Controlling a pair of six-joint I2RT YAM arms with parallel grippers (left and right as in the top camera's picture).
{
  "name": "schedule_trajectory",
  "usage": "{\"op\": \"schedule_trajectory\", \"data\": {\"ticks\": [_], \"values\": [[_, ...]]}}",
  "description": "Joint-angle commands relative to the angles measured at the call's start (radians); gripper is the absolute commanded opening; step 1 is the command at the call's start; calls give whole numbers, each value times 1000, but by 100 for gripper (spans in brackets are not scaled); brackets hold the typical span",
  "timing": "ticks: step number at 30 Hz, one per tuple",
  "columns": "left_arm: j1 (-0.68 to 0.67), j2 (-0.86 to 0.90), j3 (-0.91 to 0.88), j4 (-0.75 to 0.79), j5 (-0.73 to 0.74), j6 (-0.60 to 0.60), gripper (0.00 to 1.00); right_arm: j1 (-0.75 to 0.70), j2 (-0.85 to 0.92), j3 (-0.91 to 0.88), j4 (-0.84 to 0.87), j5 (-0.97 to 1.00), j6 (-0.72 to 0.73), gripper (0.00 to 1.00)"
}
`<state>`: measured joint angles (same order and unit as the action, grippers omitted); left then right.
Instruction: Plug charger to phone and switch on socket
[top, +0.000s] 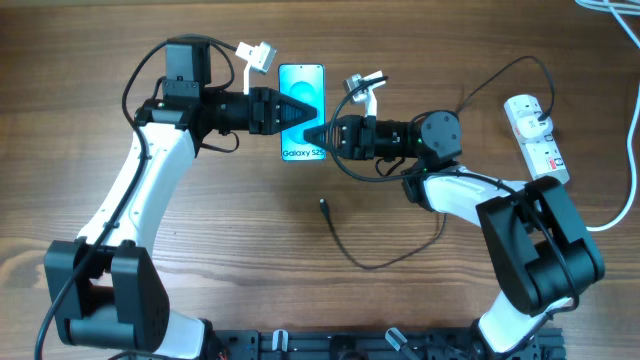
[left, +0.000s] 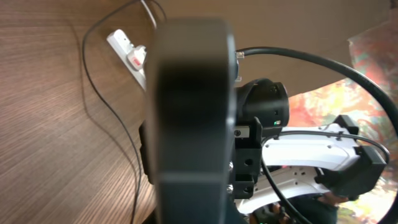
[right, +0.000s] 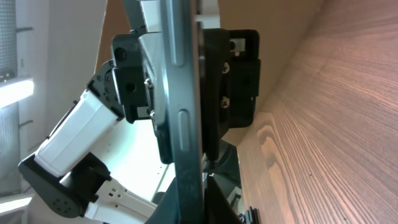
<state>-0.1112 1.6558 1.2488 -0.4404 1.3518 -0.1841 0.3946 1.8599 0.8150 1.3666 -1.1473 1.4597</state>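
- Both my arms meet over the phone (top: 302, 82), which is held screen-up well above the far middle of the bench (top: 250, 250), its black lettering at the end nearer me.
- The charger (top: 325, 204) is not yet in: its small plug rests on the wood a little way below the phone's lettered end, touching neither pincer. The thin black cable loops off to my right, toward the socket (top: 533, 135) at the right edge of the bench.
- The step in hand, as I judge it, is passing the phone from my right pincer to my left. To do it well, one pincer should pin the phone by its long edges. The other should let go, take the plug by its body just behind the metal tip, and bring it square to the port at the lettered end. Then push straight, without twisting.
- My left pincer (top: 296, 112) reaches in from the phone's left edge, one finger lying across the glass. It looks narrowed onto the phone, which fills that wrist's view as a dark blur.
- My right pincer (top: 322, 131) touches the phone's right edge near the lettered corner. The wrist view shows the phone's metal side close up, but I cannot tell whether the fingers are clamped or only resting there.
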Motion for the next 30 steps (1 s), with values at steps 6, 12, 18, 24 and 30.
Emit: {"op": "schedule_trajectory", "data": {"ticks": [6,12,18,24,30], "values": [[-16,-44,15,-201,-537,46,4,-34,35,-11,-193,-61,-184,64],[-40,-39,13,-398,-940,-31,4,-56,35,-11,-859,161,-721,72],[-183,41,12,-429,-1259,-209,4,-45,35,-11,-1258,557,-913,71],[-269,235,12,-400,-1293,-312,4,-45,35,-11,-1316,615,-940,73],[-271,304,12,-390,-1294,-315,5,-45,35,-11,-1320,620,-936,76]]}}
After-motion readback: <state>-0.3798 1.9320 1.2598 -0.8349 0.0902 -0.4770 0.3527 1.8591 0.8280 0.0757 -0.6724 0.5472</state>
